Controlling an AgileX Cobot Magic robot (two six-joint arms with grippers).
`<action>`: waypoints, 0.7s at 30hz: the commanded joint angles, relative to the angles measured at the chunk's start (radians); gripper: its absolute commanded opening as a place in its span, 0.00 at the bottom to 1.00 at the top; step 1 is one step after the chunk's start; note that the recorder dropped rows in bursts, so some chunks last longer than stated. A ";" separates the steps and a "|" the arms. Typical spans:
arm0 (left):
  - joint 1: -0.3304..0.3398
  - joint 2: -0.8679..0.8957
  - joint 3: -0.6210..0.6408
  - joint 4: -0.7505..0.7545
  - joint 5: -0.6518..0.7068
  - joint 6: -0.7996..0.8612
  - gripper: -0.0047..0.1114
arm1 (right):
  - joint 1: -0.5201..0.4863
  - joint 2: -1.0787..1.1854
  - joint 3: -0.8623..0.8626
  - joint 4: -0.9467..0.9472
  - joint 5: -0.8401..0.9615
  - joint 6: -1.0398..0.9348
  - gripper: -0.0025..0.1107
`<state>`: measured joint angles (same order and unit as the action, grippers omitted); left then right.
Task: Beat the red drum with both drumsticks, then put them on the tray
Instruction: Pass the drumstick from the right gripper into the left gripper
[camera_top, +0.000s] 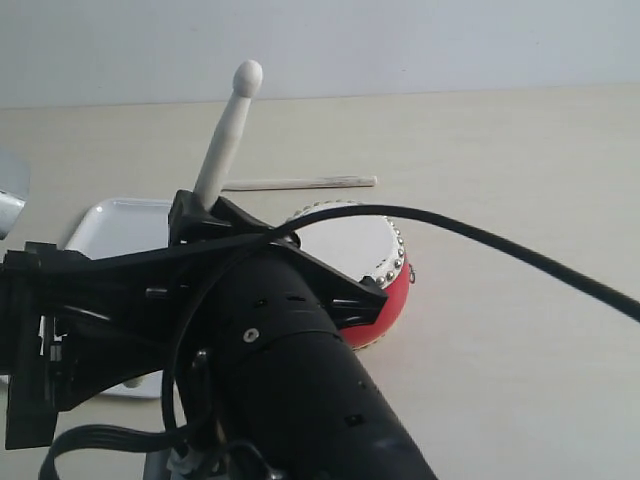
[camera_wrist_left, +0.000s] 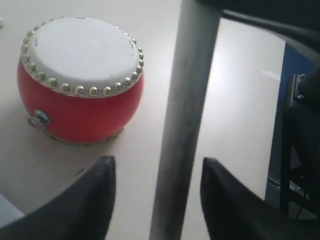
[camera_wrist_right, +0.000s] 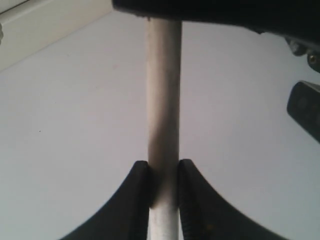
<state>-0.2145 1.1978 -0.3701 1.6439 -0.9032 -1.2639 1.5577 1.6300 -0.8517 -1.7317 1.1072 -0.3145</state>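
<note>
- While the right fingers (camera_wrist_right: 135, 200) are pinching the held drumstick (camera_wrist_right: 163, 100) tight from both sides, its pale shaft is running straight on from between them into a black part at the far end.
- The left fingers (camera_wrist_left: 95, 200) are standing spread wide, and a blurred grey shaft (camera_wrist_left: 182, 115) is passing between them. It is closer to one finger than the other, and whether it is touching that one I cannot tell.
- Seen from across the room, the held drumstick is sticking up almost vertically out of the black arm (camera_top: 300, 380), leaning a little, with its rounded tip uppermost against the wall.
- The red drum (camera_top: 385, 300) is sitting skin side up on the surface (camera_top: 520, 180) just behind that arm, which is partly hiding it.
- The tray (camera_top: 110, 225) is lying to the left of the drum in that view, also partly covered by the arm.
- The second drumstick (camera_top: 300, 183) is lying flat on the surface beyond the drum, outside the tray.
</note>
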 joint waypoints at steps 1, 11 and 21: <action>-0.007 0.001 -0.006 -0.003 -0.012 0.004 0.30 | 0.001 -0.010 -0.003 -0.013 -0.004 -0.005 0.02; -0.007 0.001 -0.008 -0.001 -0.012 0.036 0.04 | 0.001 -0.010 -0.003 -0.013 -0.004 -0.001 0.02; -0.007 0.001 -0.008 -0.085 0.009 0.036 0.04 | 0.001 -0.010 -0.003 -0.013 -0.004 0.130 0.50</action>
<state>-0.2204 1.1978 -0.3701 1.6141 -0.9130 -1.2261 1.5577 1.6300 -0.8517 -1.7319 1.0988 -0.2123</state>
